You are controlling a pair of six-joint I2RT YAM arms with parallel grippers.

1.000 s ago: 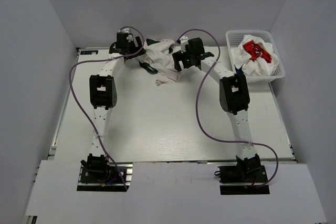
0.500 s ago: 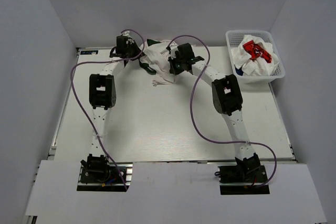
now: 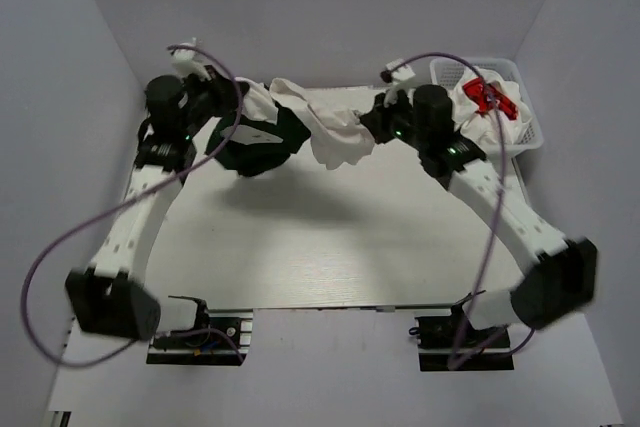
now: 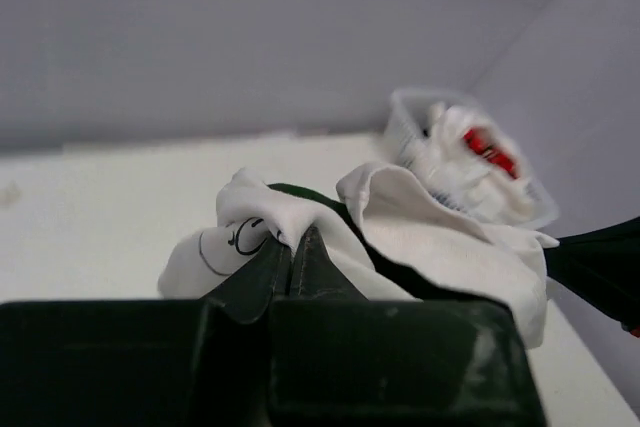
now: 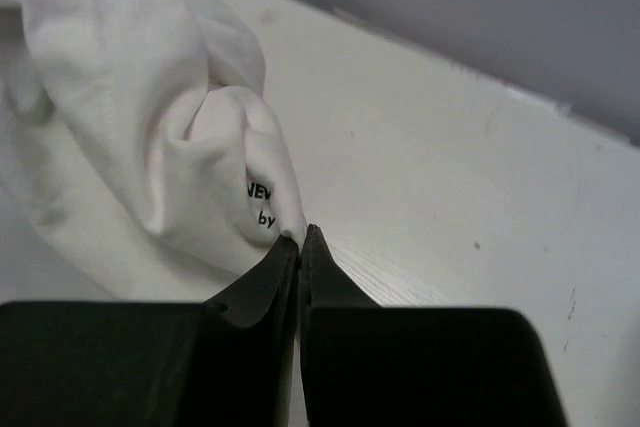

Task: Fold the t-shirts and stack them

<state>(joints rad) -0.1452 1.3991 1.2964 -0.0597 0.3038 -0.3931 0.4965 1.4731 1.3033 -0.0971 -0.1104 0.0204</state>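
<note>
Mostly, the bunched shirt (image 3: 335, 132) hides its own print. Pinching its cloth, jaws almost together, are the left gripper (image 4: 296, 252) and right gripper (image 5: 300, 239).

Likely lab: plain grey enclosure walls (image 3: 320, 7)

White t-shirt with dark green parts and black line drawing (image 3: 335, 132): hangs bunched and sagging in the air above the table (image 3: 330, 237), pinched at both ends. White t-shirt with red print (image 3: 485, 97): lies crumpled in the basket (image 3: 530, 137), far right.
</note>
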